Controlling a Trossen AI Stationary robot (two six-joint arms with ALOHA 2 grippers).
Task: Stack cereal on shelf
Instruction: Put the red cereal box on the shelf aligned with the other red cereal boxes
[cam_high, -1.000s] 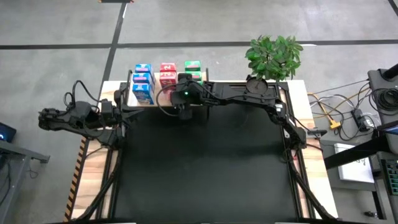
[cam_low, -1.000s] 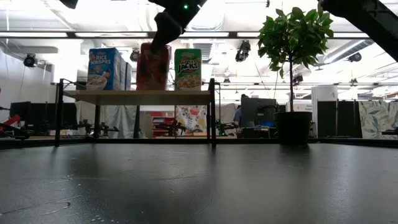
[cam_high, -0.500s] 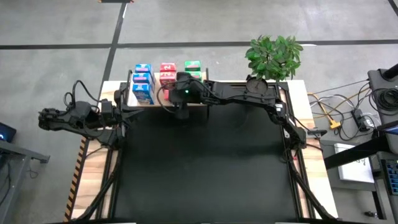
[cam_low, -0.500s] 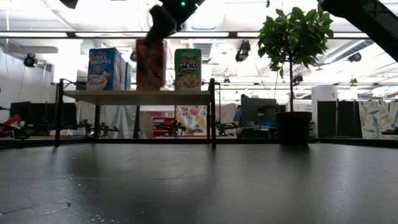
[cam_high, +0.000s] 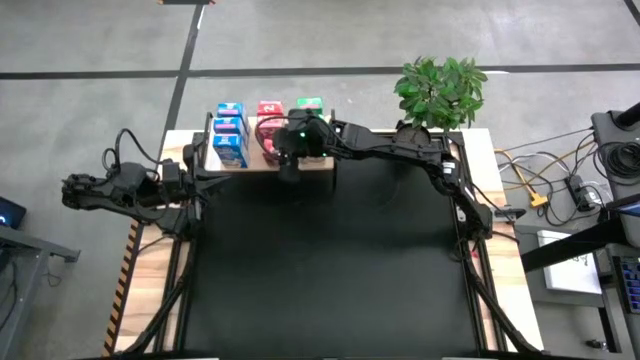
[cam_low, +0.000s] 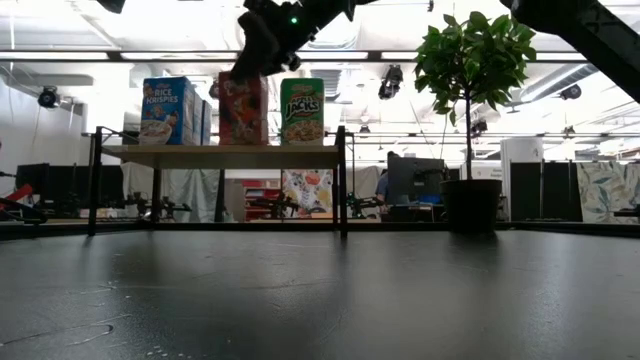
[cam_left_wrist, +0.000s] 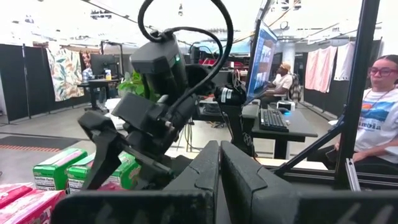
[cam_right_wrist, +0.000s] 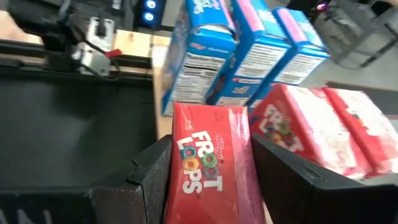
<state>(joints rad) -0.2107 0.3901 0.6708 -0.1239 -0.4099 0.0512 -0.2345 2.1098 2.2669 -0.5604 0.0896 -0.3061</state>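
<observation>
R gripper (cam_right_wrist: 208, 186) clamped on red box (cam_right_wrist: 211, 158) by side faces over shelf (cam_low: 225, 152); light, thin cardboard, prob crushes easily; L gripper (cam_left_wrist: 219, 180) shut, idle.

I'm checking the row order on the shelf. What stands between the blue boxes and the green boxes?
The red boxes stand between the blue boxes and green boxes, plain in the low view; the right end effector grips the front red one.
</observation>
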